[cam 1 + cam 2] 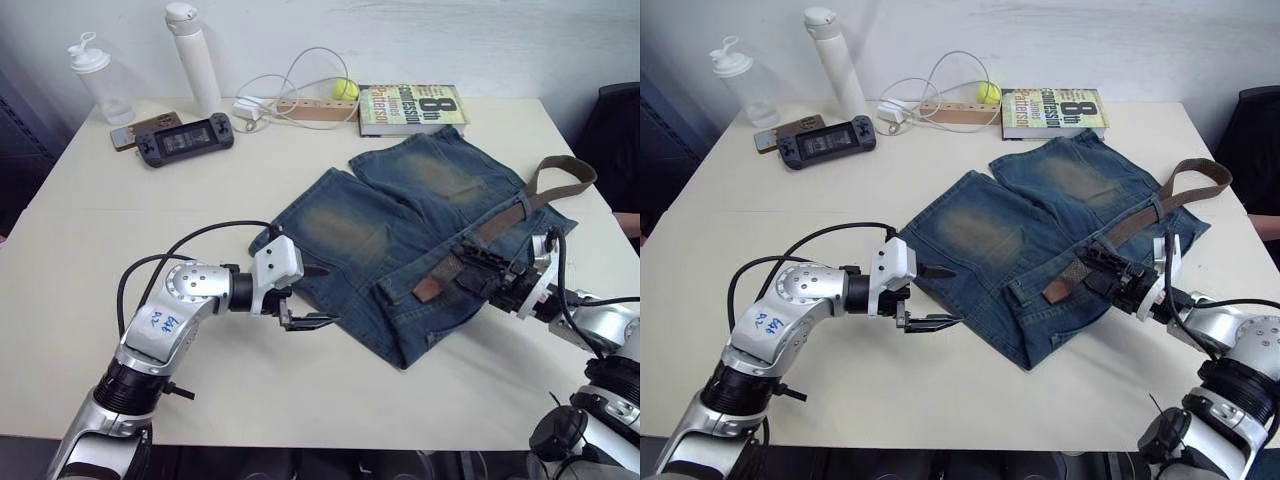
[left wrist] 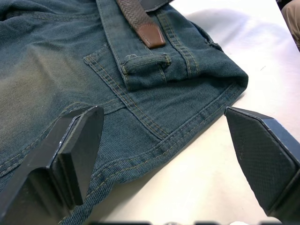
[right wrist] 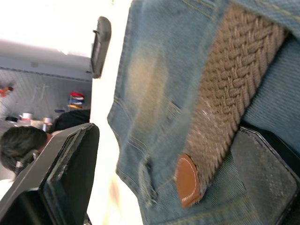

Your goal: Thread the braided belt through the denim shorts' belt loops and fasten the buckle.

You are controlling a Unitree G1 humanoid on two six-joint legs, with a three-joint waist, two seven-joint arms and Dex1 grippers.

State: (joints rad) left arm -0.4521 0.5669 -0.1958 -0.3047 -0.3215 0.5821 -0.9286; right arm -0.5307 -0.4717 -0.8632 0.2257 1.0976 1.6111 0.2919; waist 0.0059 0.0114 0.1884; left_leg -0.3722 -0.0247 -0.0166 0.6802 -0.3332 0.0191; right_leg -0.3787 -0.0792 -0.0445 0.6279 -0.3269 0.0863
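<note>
The denim shorts [image 1: 400,230] lie flat at the table's centre-right, with faded brownish patches on both legs. The braided belt [image 1: 500,222] runs along the waistband. Its tan tip [image 1: 428,290] rests next to a belt loop [image 2: 146,61], and its far end curls in a loop [image 1: 562,172] off the shorts' right side. I cannot make out the buckle. My right gripper [image 1: 487,270] is open and low over the belt, just behind the tip, with the strap between its fingers [image 3: 70,173]. My left gripper [image 1: 318,296] is open at the shorts' near edge, one finger [image 2: 77,140] over denim.
Along the table's far edge stand a book [image 1: 412,108], a power strip with white cable [image 1: 310,106], a yellow ball [image 1: 346,89], a white bottle [image 1: 195,55], a clear bottle [image 1: 98,80], a handheld console [image 1: 185,138] and a phone [image 1: 140,128]. A person's head [image 3: 18,140] appears beyond the table.
</note>
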